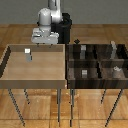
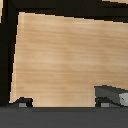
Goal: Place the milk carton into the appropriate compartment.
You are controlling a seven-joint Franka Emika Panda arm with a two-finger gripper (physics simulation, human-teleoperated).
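Note:
The milk carton (image 1: 28, 54) is a tiny grey box with a white top. It stands upright in the far part of the light wooden tray (image 1: 33, 80), towards the exterior view's left. My gripper (image 1: 44, 41) hangs above the tray's far edge, to the right of the carton and higher, not touching it. In the wrist view the gripper (image 2: 64, 103) is open: its two fingertips (image 2: 22, 102) stand wide apart over bare light wood with nothing between them. The carton shows partly at the wrist view's lower right edge.
A dark wooden divided box (image 1: 97, 63) with several compartments stands at the exterior view's right, right beside the tray. Small grey shapes (image 1: 84, 73) sit in some compartments. Both rest on thin metal legs over a wood floor. The tray's dark rim (image 2: 7, 55) shows in the wrist view.

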